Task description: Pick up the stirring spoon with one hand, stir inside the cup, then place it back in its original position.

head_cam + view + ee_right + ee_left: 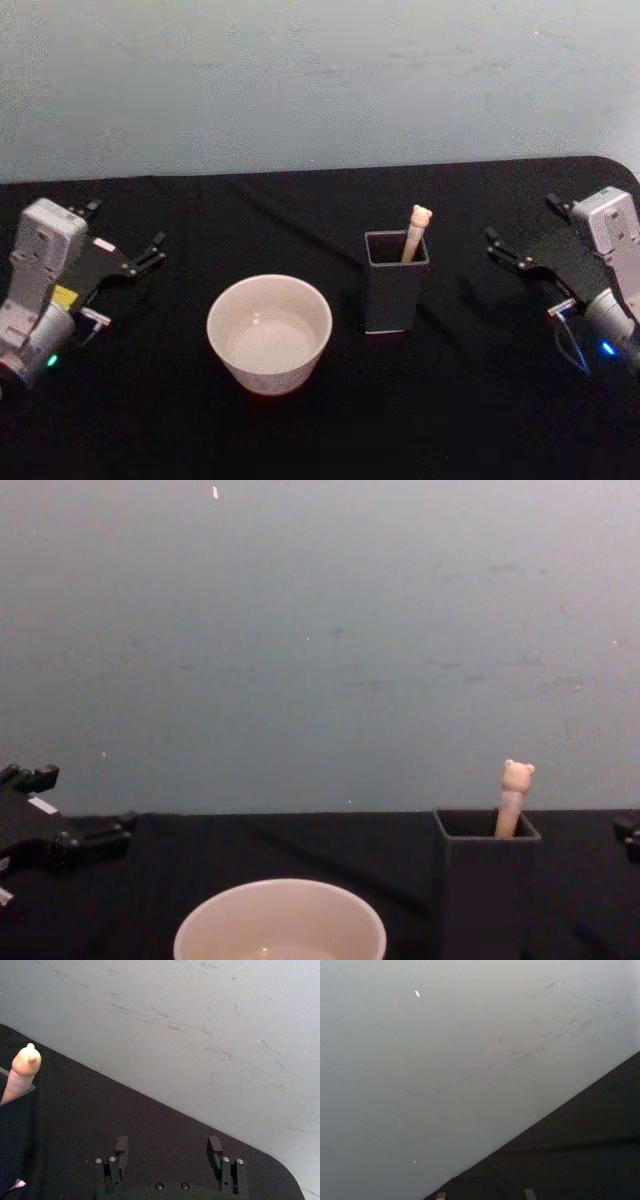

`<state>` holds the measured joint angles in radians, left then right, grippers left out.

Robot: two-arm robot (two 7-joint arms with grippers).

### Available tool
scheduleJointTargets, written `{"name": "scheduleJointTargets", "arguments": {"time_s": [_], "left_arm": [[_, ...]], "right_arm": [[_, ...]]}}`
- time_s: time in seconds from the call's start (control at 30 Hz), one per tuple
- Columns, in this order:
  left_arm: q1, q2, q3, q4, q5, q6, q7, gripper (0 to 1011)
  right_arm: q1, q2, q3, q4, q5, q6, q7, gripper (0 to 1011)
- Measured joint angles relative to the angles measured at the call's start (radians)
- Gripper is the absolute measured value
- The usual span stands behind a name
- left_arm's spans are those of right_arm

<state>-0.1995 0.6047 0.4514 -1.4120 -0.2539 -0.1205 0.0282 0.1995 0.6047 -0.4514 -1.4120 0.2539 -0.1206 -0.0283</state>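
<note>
The stirring spoon point(415, 232) stands in the dark grey holder point(395, 290), right of centre in the head view. Only its peach handle and bear head show above the rim. The cup point(270, 378) sits near the holder's left on the black worktop point(450, 400). The spoon looks light, stiff and smooth, so a pinch just below the bear head, lifting straight up, seems best. The right claw point(500, 250), at the right edge, is released and empty. The left claw point(155, 250), at the left edge, is the same.
</note>
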Motion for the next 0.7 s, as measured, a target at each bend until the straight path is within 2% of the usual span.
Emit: {"name": "scheduleJointTargets", "arguments": {"time_s": [0.17,0.4,0.5,0.6,0.7], "left_arm": [[0.0,0.0,0.0,0.0,0.0,0.0,0.0,1001],[0.0,0.0,0.0,0.0,0.0,0.0,0.0,1001],[0.0,0.0,0.0,0.0,0.0,0.0,0.0,1001],[0.0,0.0,0.0,0.0,0.0,0.0,0.0,1001],[0.0,0.0,0.0,0.0,0.0,0.0,0.0,1001]], "right_arm": [[0.0,-0.003,0.005,0.0,-0.001,0.0,0.001,1002],[-0.011,-0.003,0.041,-0.022,0.022,-0.004,0.037,1002],[-0.029,0.011,0.064,-0.054,0.046,0.009,0.057,1002],[-0.071,0.044,0.102,-0.112,0.092,0.033,0.094,1002],[-0.102,0.068,0.12,-0.148,0.117,0.039,0.121,1002]]}}
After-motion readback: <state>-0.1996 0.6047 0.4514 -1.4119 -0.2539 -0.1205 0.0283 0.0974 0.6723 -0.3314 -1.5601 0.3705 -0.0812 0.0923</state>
